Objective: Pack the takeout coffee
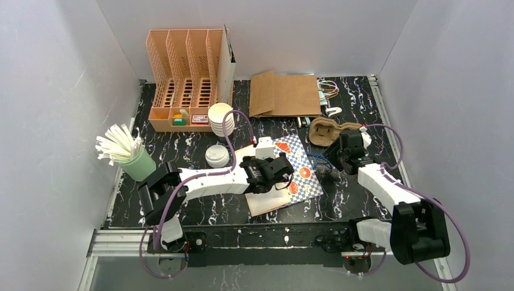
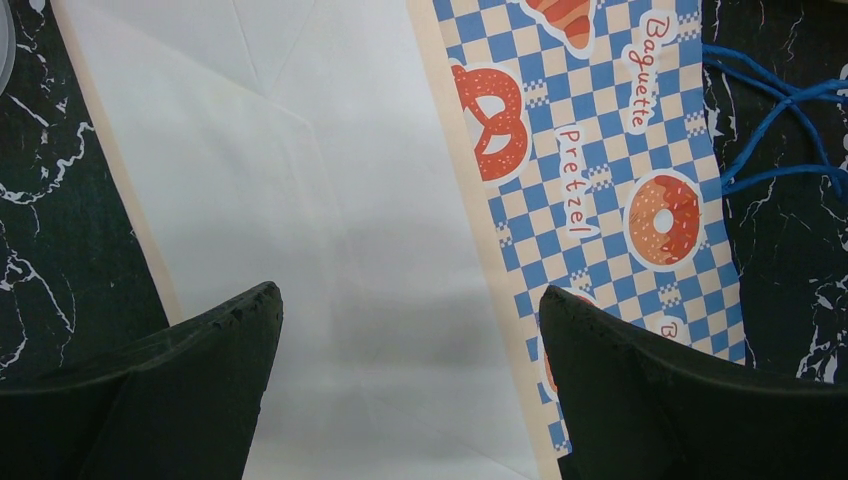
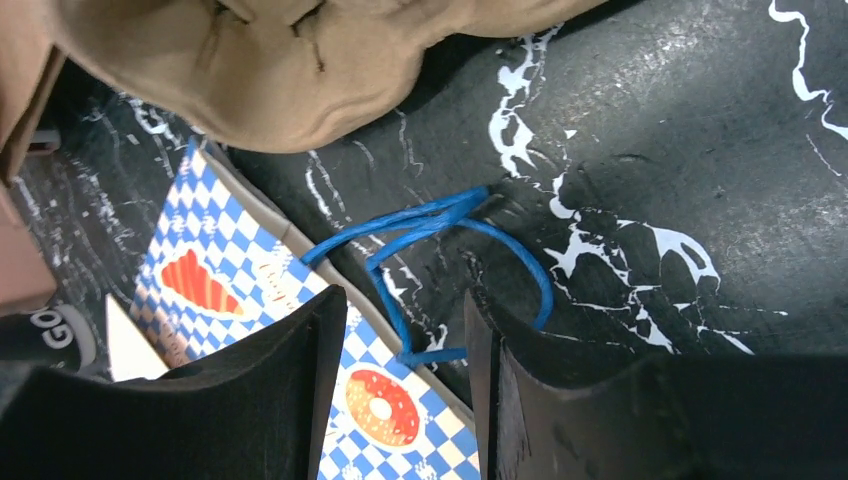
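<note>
A short stack of white cup lids (image 1: 217, 156) stands left of centre, and a stack of white paper cups (image 1: 221, 118) stands behind it. The brown pulp tray (image 1: 327, 130) lies at the right and shows at the top of the right wrist view (image 3: 280, 60). A blue-checked paper bag (image 1: 297, 167) lies flat in the middle. My left gripper (image 1: 286, 173) is open and empty above the bag (image 2: 600, 150), its fingers straddling the white side panel (image 2: 410, 300). My right gripper (image 1: 327, 173) is open and empty (image 3: 402, 300) above the bag's blue handle (image 3: 440, 215) and the bag's edge (image 3: 220, 270).
A green cup of white straws (image 1: 136, 160) stands at the left. An orange desk organiser (image 1: 188, 79) and flat brown paper bags (image 1: 285, 94) sit at the back. Loose string handles (image 1: 330, 88) lie at the back right. White walls close in the table.
</note>
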Robot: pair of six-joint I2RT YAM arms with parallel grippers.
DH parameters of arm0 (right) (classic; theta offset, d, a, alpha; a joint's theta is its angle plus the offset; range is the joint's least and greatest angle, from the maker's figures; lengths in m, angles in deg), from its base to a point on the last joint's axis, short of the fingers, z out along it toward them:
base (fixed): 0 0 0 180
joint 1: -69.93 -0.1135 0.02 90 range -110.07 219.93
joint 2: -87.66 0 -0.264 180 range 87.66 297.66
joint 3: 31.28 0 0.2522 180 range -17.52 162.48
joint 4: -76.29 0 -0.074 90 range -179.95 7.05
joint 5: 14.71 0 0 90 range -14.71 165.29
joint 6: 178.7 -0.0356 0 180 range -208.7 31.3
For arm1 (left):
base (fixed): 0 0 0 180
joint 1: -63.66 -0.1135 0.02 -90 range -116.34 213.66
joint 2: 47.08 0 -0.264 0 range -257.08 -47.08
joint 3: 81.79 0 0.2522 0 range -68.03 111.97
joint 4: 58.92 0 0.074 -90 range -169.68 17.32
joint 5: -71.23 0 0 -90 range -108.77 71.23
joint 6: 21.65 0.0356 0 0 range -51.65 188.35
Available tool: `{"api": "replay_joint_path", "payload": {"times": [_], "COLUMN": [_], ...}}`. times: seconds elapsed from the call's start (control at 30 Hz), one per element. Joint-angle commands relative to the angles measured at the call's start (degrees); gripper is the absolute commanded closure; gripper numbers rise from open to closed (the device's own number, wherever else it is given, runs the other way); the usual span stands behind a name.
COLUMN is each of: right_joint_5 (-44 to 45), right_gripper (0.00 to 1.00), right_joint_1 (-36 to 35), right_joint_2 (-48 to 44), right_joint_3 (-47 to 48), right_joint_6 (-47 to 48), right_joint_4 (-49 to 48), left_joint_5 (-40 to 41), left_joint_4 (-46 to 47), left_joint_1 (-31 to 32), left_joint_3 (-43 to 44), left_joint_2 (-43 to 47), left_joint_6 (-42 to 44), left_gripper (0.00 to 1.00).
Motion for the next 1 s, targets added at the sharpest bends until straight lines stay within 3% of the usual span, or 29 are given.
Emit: {"api": "replay_joint_path", "payload": {"times": [0.0,0.13,0.3,0.53,0.6,0.7,0.77,0.87,0.97], "right_joint_5": [3.73,4.0,3.99,1.99,2.29,3.76,4.67,5.51,6.14], "right_gripper": [0.45,0.46,0.61,0.68,0.68,0.54,0.5,0.5,0.58], "right_joint_1": [0.26,0.33,0.31,0.34,0.34,0.31,0.36,0.34,0.34], "right_joint_2": [3.47,5.79,7.76,7.43,7.8,8.32,8.67,10.02,11.28], "right_joint_3": [1.86,1.81,3.28,3.35,3.57,3.55,3.26,3.36,4.23], "right_joint_6": [-2.42,-3.04,-2.84,-1.1,-1.35,-2.16,-2.48,-2.86,-3.19], "right_joint_4": [-3.8,-6.14,-6.06,-7.65,-7.11,-6.2,-6.6,-7.13,-6.78], "left_joint_5": [5.9,6.65,6.99,9.63,9.99,10.69,11.21,11.75,12.72], "left_joint_4": [-1.01,-1.02,-1.78,-2.3,-3.06,-5.12,-7.0,-9.3,-11.12], "left_joint_1": [0.29,0.28,0.21,0.21,0.21,0.21,0.21,0.21,0.21], "left_joint_3": [2.0,2.19,3.85,5.63,6.97,8.58,9.63,10.78,11.41], "left_joint_2": [-0.37,-1.51,-4.05,-6.8,-7.96,-9.39,-10.18,-11.29,-12.16], "left_joint_6": [-2.78,-3.99,-3.66,-5.48,-5.38,-5.82,-6.82,-7.89,-8.85], "left_gripper": [0.02,0.02,0.02,0.02,0.02,0.02,0.02,0.02,0.02]}}
